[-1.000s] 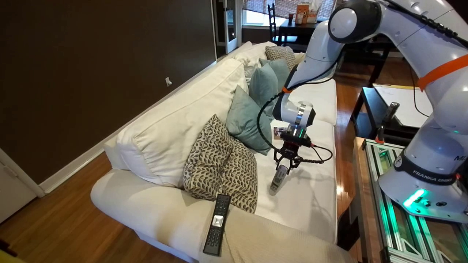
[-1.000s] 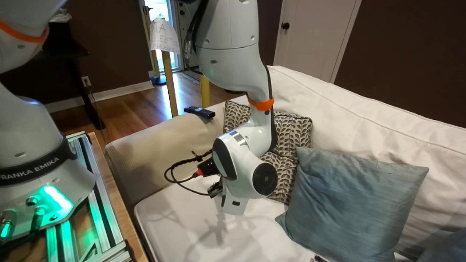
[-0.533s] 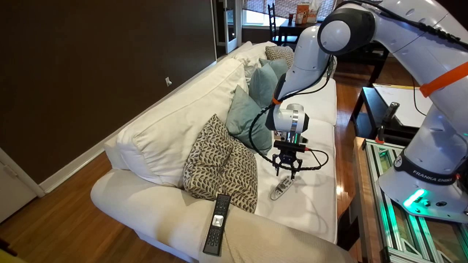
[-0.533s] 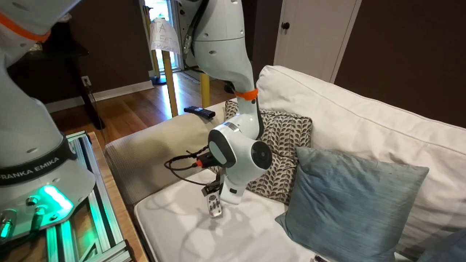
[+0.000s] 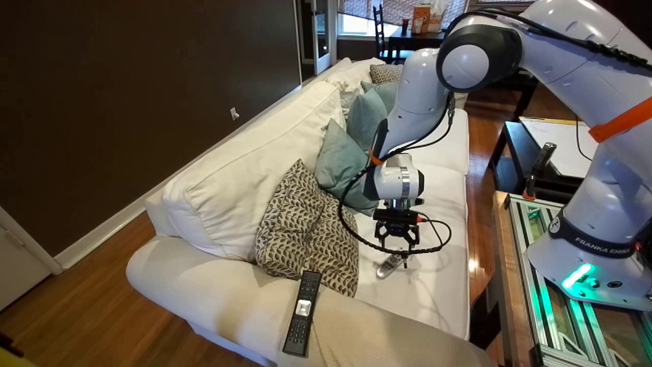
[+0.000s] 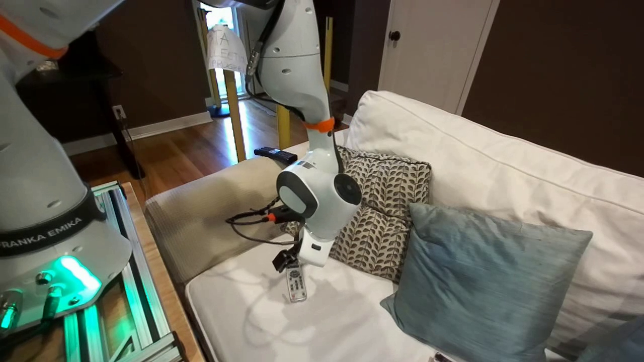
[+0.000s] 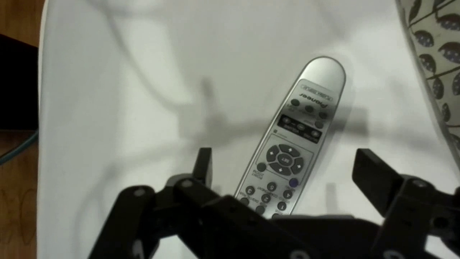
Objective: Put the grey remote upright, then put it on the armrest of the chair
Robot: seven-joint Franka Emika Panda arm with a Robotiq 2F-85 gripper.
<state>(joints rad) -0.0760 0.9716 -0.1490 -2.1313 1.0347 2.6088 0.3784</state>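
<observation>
Now hovering low over the seat cushion (image 6: 241,317) with a wide-spread gripper (image 7: 284,163), gripping nothing, framing the grey remote (image 7: 291,144) between both fingertips (image 7: 375,180) in the wrist view, apparently not touching it! Lying there on the seat cushion, buttons up, near the patterned pillow (image 5: 310,229): so upright, in the likely sense of the task, and ready for picking up. Not square yet, though, slanting across the gap, with the lower end out of sight behind the gripper. So rotate a little first, bring the fingertips parallel to the long sides, then ease straight down. Stop short of ploughing into the seat cushion; go just deep enough for a bite on both edges. Aim near the middle, probably the safest hold against tipping or swinging. Close gently, evenly, without rolling that slim body onto its buttons. Then up, past the patterned pillow, over to the armrest (image 5: 219,290), to a spot away from the black remote (image 5: 303,321). Expect a rounded top there, likely tippy: lower level, wait for steady contact, and only then let go, backing straight up to avoid a nudge
</observation>
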